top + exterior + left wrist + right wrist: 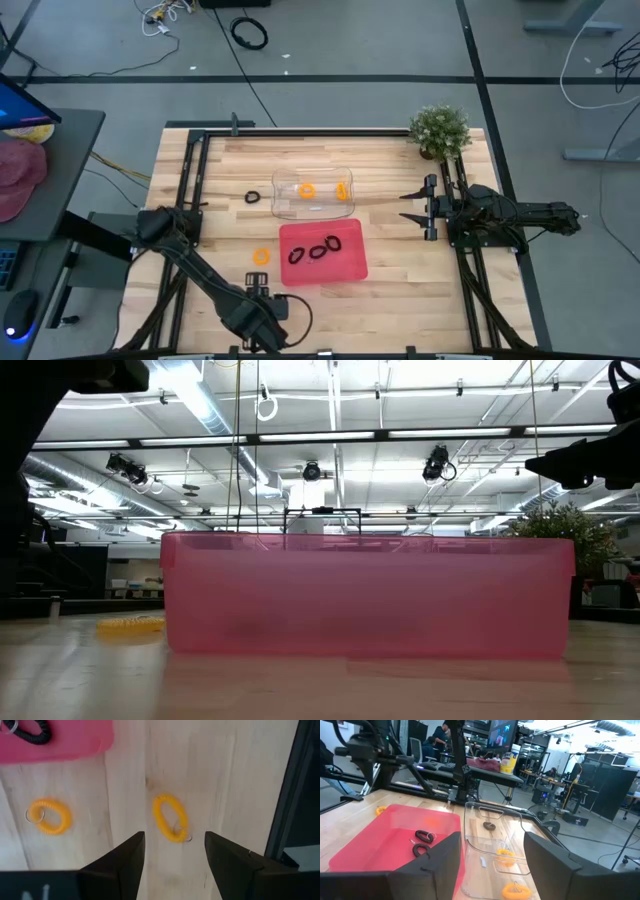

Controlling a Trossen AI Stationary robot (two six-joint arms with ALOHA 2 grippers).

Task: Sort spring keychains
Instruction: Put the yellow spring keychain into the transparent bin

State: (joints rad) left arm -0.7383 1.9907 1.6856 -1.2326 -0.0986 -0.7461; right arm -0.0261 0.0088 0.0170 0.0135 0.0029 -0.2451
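Note:
The spring keychains are small coils. Two orange ones (170,817) (49,816) lie flat on the wood near the pink tray's corner (60,745). My left gripper (175,837) points down over the first one, open, a finger on either side and clear of it. In the high view, three black ones (317,250) lie in the pink tray (350,268), two orange ones (307,190) in the clear tray (285,208), and a black one (252,197) lies on the table. My right gripper (405,206) waits open at the right, held level.
A potted plant (440,130) stands at the table's far right corner. Dark metal frame rails (190,190) run along the table's left and right sides. Bare wood lies between the trays and my right gripper. The pink tray fills the middle of the low view (365,595).

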